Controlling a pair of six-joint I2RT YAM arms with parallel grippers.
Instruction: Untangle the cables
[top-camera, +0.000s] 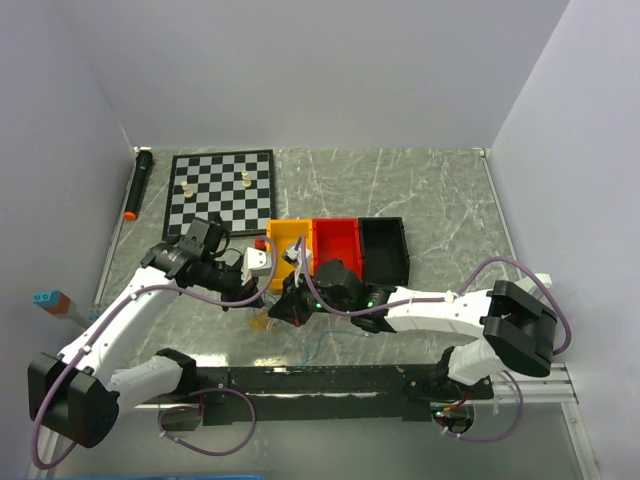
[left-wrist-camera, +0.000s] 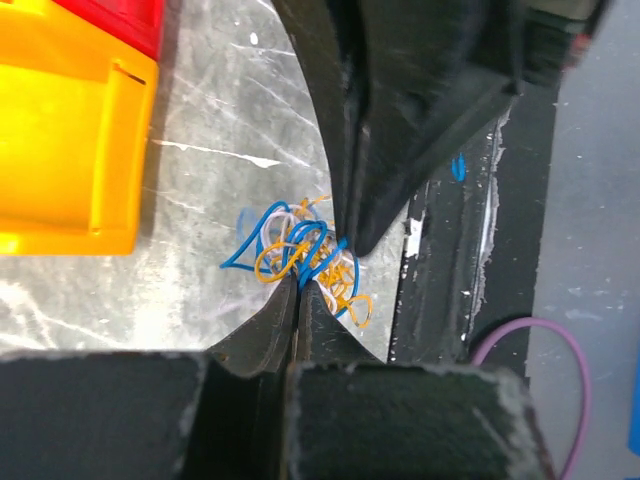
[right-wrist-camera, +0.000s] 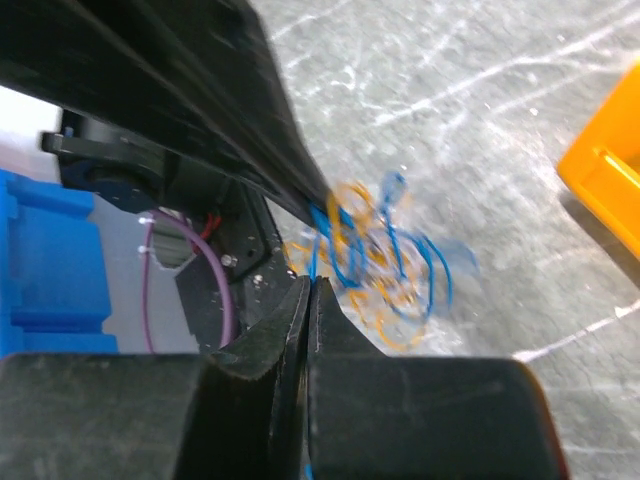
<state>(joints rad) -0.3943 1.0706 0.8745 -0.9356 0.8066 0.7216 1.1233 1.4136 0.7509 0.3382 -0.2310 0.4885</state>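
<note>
The cables (left-wrist-camera: 300, 245), a springy knot of hair-thin blue, white and tan curls, hang above the marbled table (left-wrist-camera: 220, 120) by its near edge, near a glossy yellow bin (left-wrist-camera: 70, 150). The left gripper (left-wrist-camera: 298, 288) and right gripper (right-wrist-camera: 308, 292) each pinch strands, tapered black jaws fully closed.

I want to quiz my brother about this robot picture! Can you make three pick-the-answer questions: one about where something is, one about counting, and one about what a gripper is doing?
1. Where are the cables?
A) on the floor
B) hanging on the wall
C) above the tabletop by the yellow bin

2. How many bins stand in a row?
A) three
B) one
C) five

3. How is the left gripper?
A) wide open
B) shut at the tangle
C) out of sight

Answers:
1 C: they hang above the marbled tabletop beside the yellow bin.
2 A: yellow, then the red bin, then the black bin.
3 B: its fingers meet, with the cables at their tips.
</note>
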